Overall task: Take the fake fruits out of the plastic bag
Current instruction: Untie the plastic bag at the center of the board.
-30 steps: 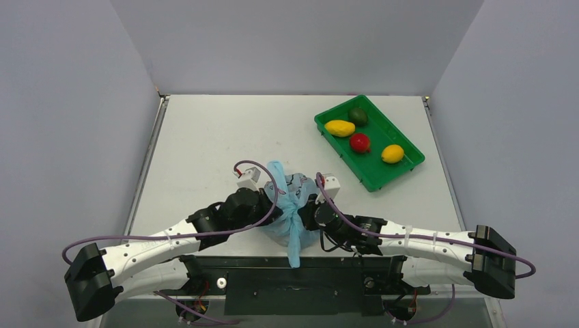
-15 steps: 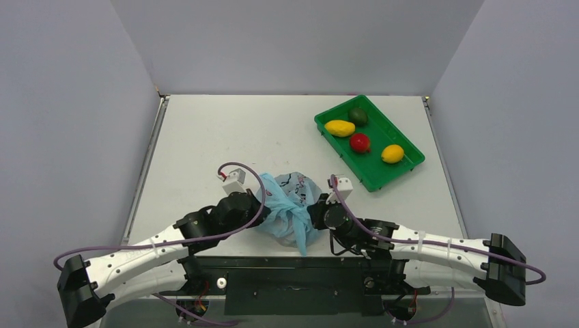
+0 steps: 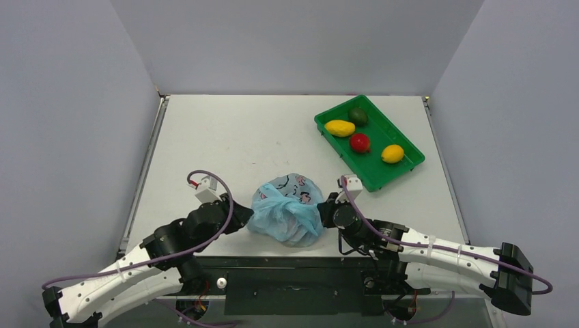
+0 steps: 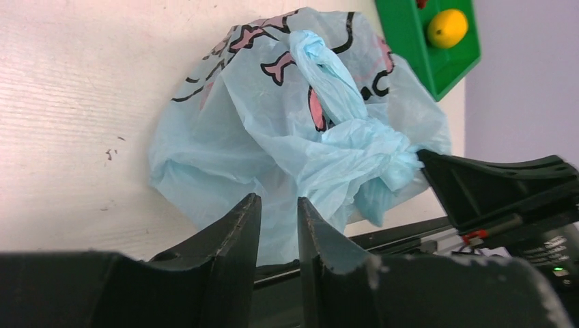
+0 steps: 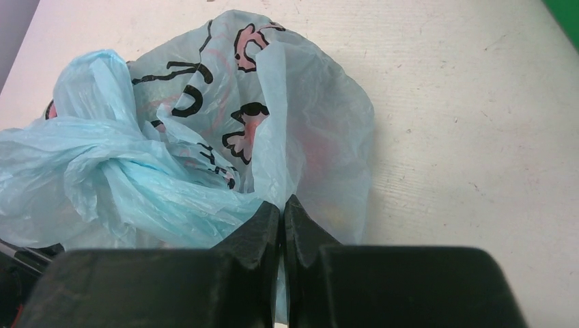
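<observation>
Right claw [image 5: 282, 205] is pressed fully shut, pinching a fold of the plastic bag [image 3: 287, 213]. Left claw [image 4: 278, 202] is parted by a narrow slit (nothing visibly gripped), tips at the bag's edge. The bag lies knotted on the table [image 3: 225, 137] between the 2 claws.

Nothing legible shows in any view: no words, numbers or brand marks. The plastic bag [image 3: 285, 215] carries black and pink line drawings, with bold black letter-like strokes among them, partly folded. At about 4 o'clock in the left wrist view, a dark housing [image 4: 554, 249] bears a small patch of pale marks, too blurred to read.
</observation>
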Robot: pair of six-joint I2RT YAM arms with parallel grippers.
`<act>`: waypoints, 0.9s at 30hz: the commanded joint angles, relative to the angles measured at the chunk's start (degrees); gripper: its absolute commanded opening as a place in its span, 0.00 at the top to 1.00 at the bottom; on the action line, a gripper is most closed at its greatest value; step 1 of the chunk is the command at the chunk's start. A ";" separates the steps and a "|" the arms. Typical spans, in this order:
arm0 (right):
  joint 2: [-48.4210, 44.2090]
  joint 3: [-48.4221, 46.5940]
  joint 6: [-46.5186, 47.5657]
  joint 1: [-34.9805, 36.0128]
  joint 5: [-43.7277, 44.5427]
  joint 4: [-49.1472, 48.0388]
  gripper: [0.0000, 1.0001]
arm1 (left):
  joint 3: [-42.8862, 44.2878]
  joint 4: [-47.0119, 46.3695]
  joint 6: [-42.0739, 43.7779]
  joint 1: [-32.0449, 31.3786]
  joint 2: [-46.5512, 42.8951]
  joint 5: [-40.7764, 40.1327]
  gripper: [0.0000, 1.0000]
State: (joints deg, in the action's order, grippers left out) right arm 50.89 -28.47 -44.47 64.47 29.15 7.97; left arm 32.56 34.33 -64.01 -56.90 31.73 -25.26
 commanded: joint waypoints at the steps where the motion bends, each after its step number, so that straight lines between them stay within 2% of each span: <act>1: -0.97 -0.64 1.68 -0.36 0.04 0.32 1.00 | 5.19 -2.30 3.77 0.16 -0.72 1.20 0.65; 2: -1.32 -0.56 1.69 -0.39 0.04 0.32 1.00 | 6.14 -2.67 4.49 0.19 0.28 1.58 0.61; 6: -1.21 -0.95 1.94 -0.40 -0.68 0.36 1.00 | 12.61 -4.78 11.61 0.21 6.99 4.45 0.32; 9: -0.99 -1.28 2.05 -0.42 -1.24 0.50 1.00 | 17.69 -6.37 15.91 0.19 14.00 7.35 0.27; 12: -1.34 -1.41 1.97 -0.40 -1.40 0.71 1.00 | 23.36 -3.59 19.39 0.13 23.59 7.52 0.29; 17: -2.01 -0.74 1.40 -0.49 -1.91 0.65 1.00 | 28.02 -0.18 20.82 -0.63 33.98 6.91 0.32; 23: -2.16 0.56 0.65 -0.58 -2.31 -0.15 1.00 | 28.35 0.26 19.72 -2.37 38.18 4.02 0.35; 25: -2.08 0.60 0.62 -0.57 -2.48 -0.30 1.00 | 27.40 -0.30 18.56 -2.48 38.10 3.94 0.44; 26: -1.89 0.65 0.61 -0.62 -2.53 -0.31 1.00 | 26.40 -0.92 17.78 -2.50 37.86 3.92 0.53; 27: -1.82 0.73 0.61 -0.65 -2.52 -0.36 1.00 | 25.75 -1.41 17.07 -2.51 37.28 4.19 0.57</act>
State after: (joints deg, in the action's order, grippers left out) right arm 49.69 -28.45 -43.13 64.40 26.65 9.13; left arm 58.00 34.24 -45.12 -59.18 70.39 -19.79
